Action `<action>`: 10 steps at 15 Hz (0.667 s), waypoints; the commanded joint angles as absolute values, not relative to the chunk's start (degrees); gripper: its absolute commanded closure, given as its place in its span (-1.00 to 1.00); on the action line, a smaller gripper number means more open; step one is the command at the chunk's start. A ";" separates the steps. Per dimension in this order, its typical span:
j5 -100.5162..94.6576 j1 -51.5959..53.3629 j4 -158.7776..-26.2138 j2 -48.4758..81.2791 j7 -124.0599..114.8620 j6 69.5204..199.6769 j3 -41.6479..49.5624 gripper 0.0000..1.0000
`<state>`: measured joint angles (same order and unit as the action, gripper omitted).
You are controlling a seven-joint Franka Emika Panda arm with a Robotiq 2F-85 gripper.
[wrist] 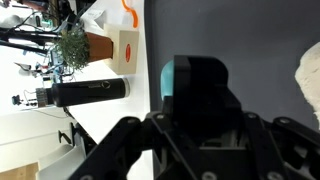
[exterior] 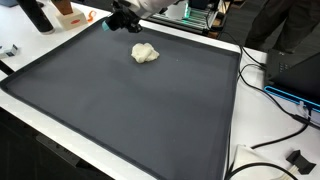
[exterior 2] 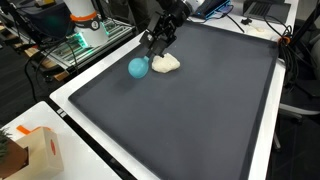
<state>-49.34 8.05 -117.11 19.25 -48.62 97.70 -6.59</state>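
Note:
A teal ball (exterior 2: 138,68) is held above the dark grey mat (exterior 2: 200,120) near its far edge, and a crumpled cream lump (exterior 2: 166,63) sits on the mat. My gripper (exterior 2: 157,46) hangs off to the side of the lump, with the ball between its fingers. In an exterior view the arm hides part of the ball, while my gripper (exterior: 122,20) stands behind the cream lump (exterior: 145,53). In the wrist view the black gripper body fills the bottom and hides the fingertips. The teal ball (wrist: 172,78) peeks out behind it, with the cream lump (wrist: 311,80) at the right edge.
An orange-and-white box (wrist: 125,50), a potted plant (wrist: 74,42) and a black bottle (wrist: 90,92) stand on the white table beside the mat. Cables (exterior: 285,100) and a black plug (exterior: 297,159) lie off the mat's other side. The white table rim (exterior 2: 90,130) frames the mat.

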 commanded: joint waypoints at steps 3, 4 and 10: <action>-53.71 9.49 -116.99 21.45 -44.47 99.09 -5.83 0.50; -54.49 9.60 -117.16 21.63 -43.92 99.39 -5.83 0.50; -56.65 9.52 -118.55 21.74 -39.33 104.38 -6.26 0.50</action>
<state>-54.59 9.12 -117.15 22.11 -41.80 101.52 -6.59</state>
